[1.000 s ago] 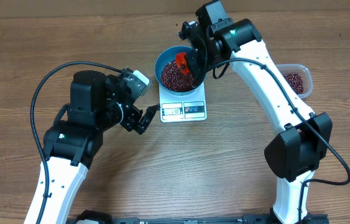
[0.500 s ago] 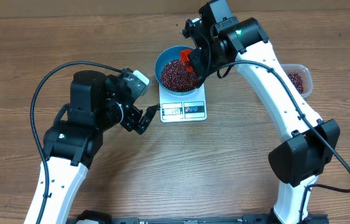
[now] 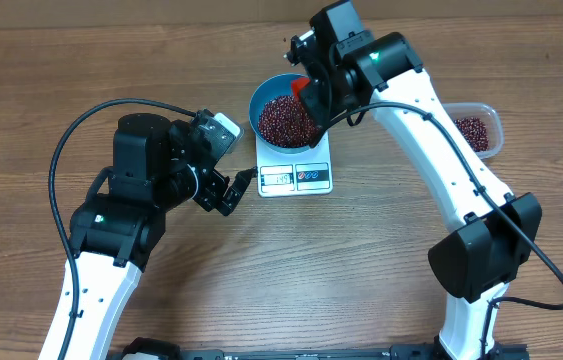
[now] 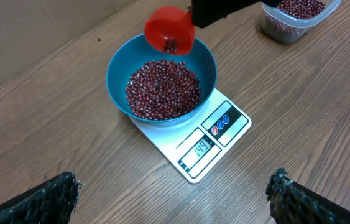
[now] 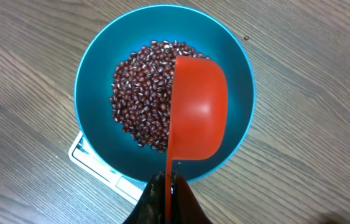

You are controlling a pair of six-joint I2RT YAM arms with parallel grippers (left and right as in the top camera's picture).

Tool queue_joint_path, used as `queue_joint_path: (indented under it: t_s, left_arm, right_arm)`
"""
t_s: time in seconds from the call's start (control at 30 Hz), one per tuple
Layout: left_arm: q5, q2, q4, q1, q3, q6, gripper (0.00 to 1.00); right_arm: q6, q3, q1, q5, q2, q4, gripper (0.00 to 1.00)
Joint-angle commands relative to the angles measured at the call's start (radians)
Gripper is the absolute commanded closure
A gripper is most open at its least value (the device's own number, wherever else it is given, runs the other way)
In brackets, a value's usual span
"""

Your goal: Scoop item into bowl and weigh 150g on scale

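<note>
Even bright light, sharp, soft shadows

Bright blue bowl [image 4: 117, 81], dark red-brown beans [image 4: 162, 90], white scale [image 4: 234, 124], orange-red scoop [image 4: 170, 30], brown wood-grain table [image 4: 50, 143]

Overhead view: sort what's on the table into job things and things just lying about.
In use: beans, blue bowl, scale, red scoop in the right gripper, clear tub of beans.
Idle above the table: left gripper, open and empty near the scale. Lying about: a dark speck beside the bowl.
</note>
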Motion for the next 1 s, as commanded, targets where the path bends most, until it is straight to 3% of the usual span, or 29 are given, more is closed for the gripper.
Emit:
queue_joint_path:
  t_s: [0.0,0.47,0.97]
  left_arm:
    - [0.014,0.003,0.003,0.005,-0.002,-0.014,0.00]
    - [0.014,0.003,0.002,0.005,-0.002,-0.013,0.01]
    - [0.014,0.003,0.003,0.005,-0.002,-0.014,0.00]
  right_arm:
    - [-0.006,0.035,0.008,-0.004,-0.042,0.006,0.96]
    - [0.002,0.035,-0.085,-0.302,-0.043,-0.019,0.96]
    - [0.023,0.035,-0.103,-0.307,-0.043,-0.021,0.96]
